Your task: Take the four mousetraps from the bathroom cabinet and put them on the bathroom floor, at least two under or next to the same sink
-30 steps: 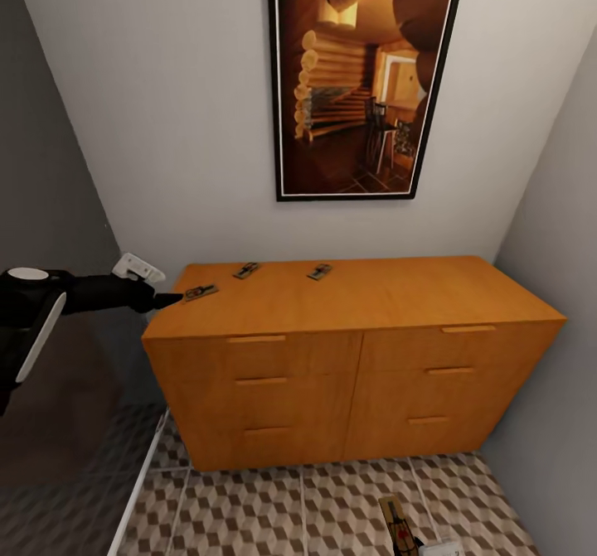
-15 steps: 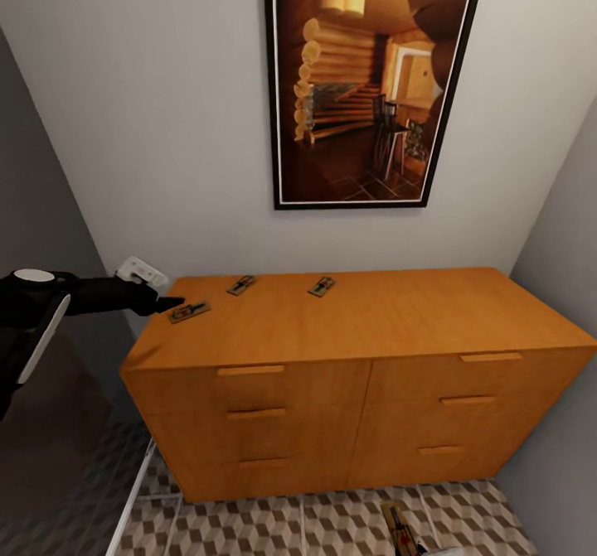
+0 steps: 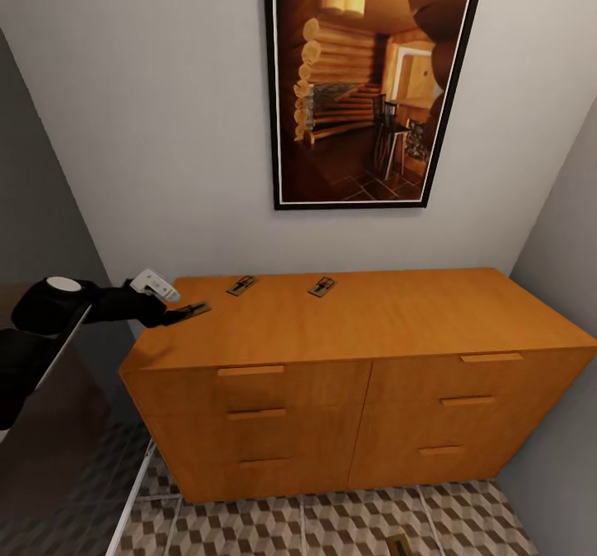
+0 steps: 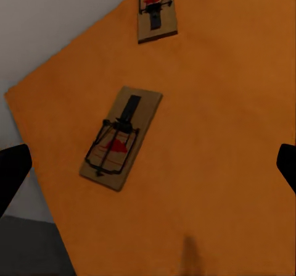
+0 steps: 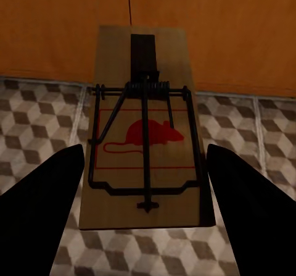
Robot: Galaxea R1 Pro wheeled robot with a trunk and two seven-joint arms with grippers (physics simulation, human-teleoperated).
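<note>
We see the cabinet (image 3: 365,349) against the wall below a framed picture (image 3: 371,82). Three mousetraps lie on its top: one at the left rear corner (image 3: 192,311), two further along the back edge (image 3: 241,285) (image 3: 322,286). Our left gripper (image 4: 148,165) hovers over the corner mousetrap (image 4: 120,137), jaws spread wide on either side of it, gripping nothing. Our right gripper (image 5: 145,183) is low in front of the cabinet with the fourth mousetrap (image 5: 145,155) between its fingers above the tiled floor (image 5: 37,115); we cannot tell whether the fingers touch it.
</note>
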